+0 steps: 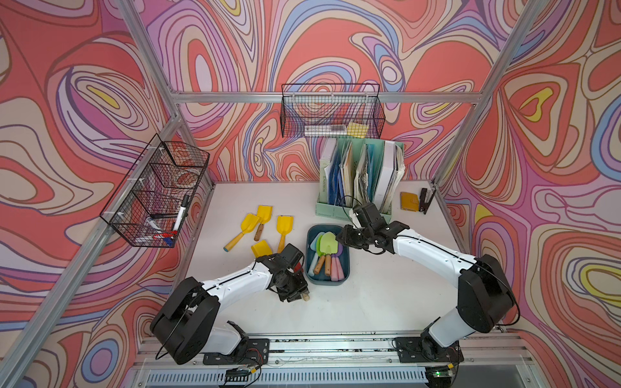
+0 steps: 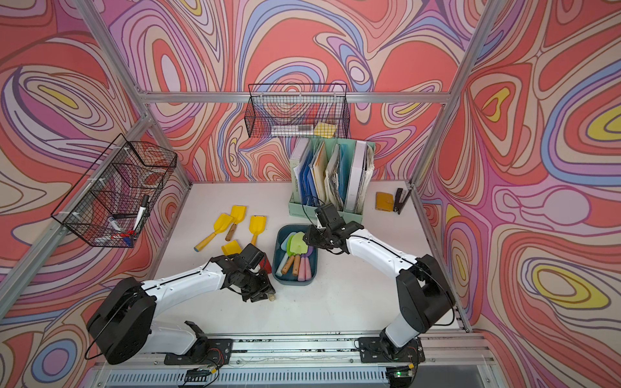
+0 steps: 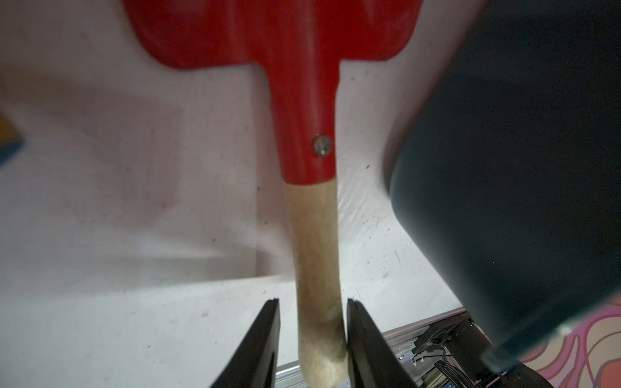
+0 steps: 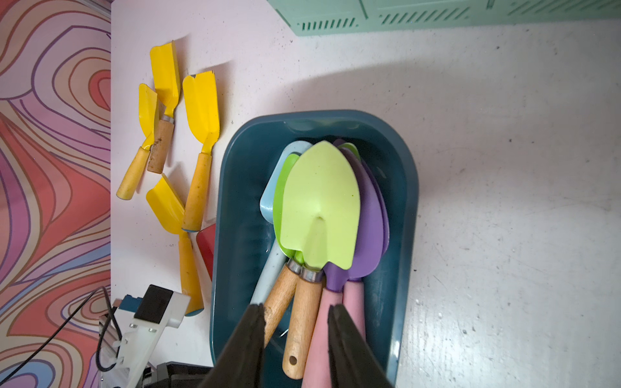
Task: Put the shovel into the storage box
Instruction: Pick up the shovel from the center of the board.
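Red shovel [image 3: 302, 100] — left gripper [image 3: 312, 302] straddles handle [image 3: 314, 242] (gap) | right gripper [image 4: 296, 306] ajar

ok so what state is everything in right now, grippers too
box: open-topped, part filled
red shovel: outside the box, beside it
left gripper: jaws either side of the red shovel's handle, clamped or not unclear
green shovel: top of the pile in the box
yellow shovels: four loose on the table
right gripper: open above the box, empty
file organiser: upright, packed full
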Tool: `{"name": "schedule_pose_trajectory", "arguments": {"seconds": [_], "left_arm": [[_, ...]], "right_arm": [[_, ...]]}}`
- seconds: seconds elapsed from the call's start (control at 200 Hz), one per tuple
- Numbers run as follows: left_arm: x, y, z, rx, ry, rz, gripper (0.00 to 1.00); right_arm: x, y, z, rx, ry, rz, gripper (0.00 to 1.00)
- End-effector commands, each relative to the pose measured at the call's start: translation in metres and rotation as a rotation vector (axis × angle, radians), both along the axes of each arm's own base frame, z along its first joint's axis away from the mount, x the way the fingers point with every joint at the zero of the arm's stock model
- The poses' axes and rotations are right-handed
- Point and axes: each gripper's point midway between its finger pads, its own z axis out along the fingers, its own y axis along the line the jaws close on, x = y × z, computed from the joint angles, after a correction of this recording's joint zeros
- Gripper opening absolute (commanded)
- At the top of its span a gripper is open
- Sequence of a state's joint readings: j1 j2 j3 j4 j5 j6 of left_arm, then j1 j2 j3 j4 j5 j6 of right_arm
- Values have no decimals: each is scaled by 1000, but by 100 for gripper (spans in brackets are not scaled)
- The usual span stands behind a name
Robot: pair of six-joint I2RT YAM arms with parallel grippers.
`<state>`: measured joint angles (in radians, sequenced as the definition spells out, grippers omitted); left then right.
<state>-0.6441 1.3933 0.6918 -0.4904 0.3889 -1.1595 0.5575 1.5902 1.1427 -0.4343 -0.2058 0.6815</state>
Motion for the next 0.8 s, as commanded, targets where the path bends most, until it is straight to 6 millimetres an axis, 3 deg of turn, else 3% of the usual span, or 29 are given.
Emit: {"name": "schedule_pose_trajectory", "arguments": {"seconds": [0.0, 0.305, 0.626, 0.796], "left_arm": [[0, 0, -5, 22, -4, -4, 30], [-2, 7, -5, 53, -5, 3, 17], [8, 21, 21, 112, -95, 7, 15], [18, 16, 35, 95, -150, -10, 14]], "right_arm": [[-1, 0, -1, 0, -8, 10, 33], [-1, 0, 1, 5, -11, 12, 33], [-2, 3, 7, 27, -24, 21, 32], [-3, 4, 11, 41, -30, 22, 32]]}}
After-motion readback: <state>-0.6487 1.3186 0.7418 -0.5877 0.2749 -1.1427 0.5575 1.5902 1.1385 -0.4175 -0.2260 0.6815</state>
